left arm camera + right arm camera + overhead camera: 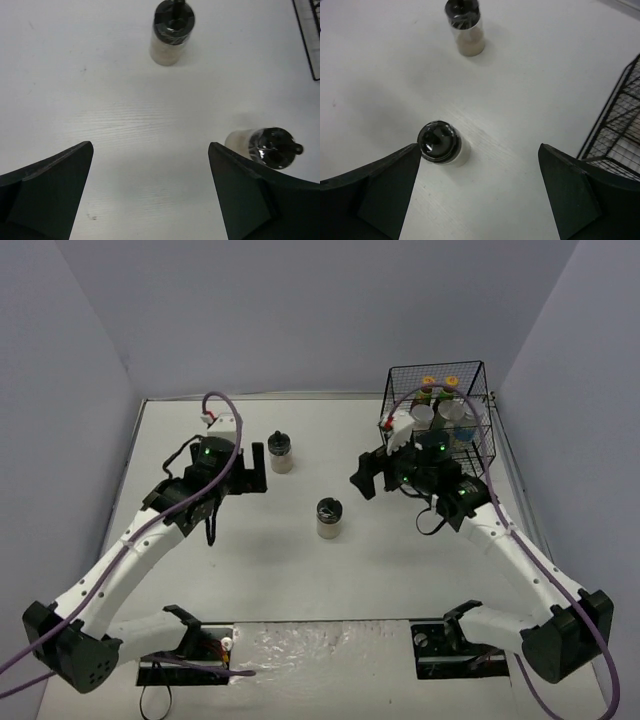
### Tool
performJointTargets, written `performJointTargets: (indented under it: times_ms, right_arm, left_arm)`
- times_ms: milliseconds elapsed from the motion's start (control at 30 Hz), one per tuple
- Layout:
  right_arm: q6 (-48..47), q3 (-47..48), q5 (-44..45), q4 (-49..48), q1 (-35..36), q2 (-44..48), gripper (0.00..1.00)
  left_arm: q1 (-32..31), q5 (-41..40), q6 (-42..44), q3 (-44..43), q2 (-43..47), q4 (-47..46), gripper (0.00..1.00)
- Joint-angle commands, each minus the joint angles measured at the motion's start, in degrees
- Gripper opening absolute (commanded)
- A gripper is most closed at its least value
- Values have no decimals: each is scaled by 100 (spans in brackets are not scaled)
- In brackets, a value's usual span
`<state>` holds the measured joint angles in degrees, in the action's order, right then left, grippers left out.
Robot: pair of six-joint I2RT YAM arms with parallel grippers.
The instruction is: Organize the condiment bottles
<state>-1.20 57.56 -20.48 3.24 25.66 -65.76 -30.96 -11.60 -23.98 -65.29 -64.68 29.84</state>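
**Two Shakers Stand Outside the Basket**

Two black-capped shakers are all we see loose on the table (pixel 280 580). The back shaker (pixel 280 452) stands just beside the left gripper (pixel 257 468). The front shaker (pixel 329 518) stands near mid-table, well apart from the wire basket (pixel 436 366). Inside that basket, at the far right, we make out two yellow-capped bottles (pixel 430 380) and pale silver-lidded jars (pixel 450 412), partly hidden by the right arm. Both grippers hold nothing: the left one has its jaws spread wide, and the right gripper (pixel 372 472), just in front of the basket, is spread as wide. We judge the job mostly done, with both shakers yet to be placed.
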Motion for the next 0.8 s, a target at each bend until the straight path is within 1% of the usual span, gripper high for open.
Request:
performJointTargets:
  times_ms: [0, 67, 167, 267, 367, 467, 667, 767]
  right_arm:
    - [-393, 95, 265, 1, 899, -528, 100]
    - [-421, 70, 634, -10, 1213, -826, 100]
    - [-387, -10, 884, -143, 1478, -1127, 100]
    - [-390, -35, 1017, -218, 1640, -1355, 100]
    - [-425, 7, 1231, -219, 1797, -1556, 100]
    - [-418, -8, 1493, -230, 1846, -1776, 100]
    - [-442, 45, 1406, -467, 1846, -2171, 100]
    - [-425, 50, 1407, -627, 1846, -2278, 95]
  left_arm:
    - [621, -191, 5, 490, 831, 319, 97]
    - [885, -266, 63, 797, 1194, 378, 97]
    - [1156, -520, 206, 1286, 1863, 417, 97]
    - [1232, -709, 313, 1601, 2404, 392, 97]
    - [1242, -836, 326, 1926, 2697, 386, 97]
    - [1242, -946, 353, 1968, 2775, 351, 97]
    - [1242, -1002, 420, 1968, 2618, 233, 97]
    - [1242, -990, 431, 1959, 2583, 240, 97]
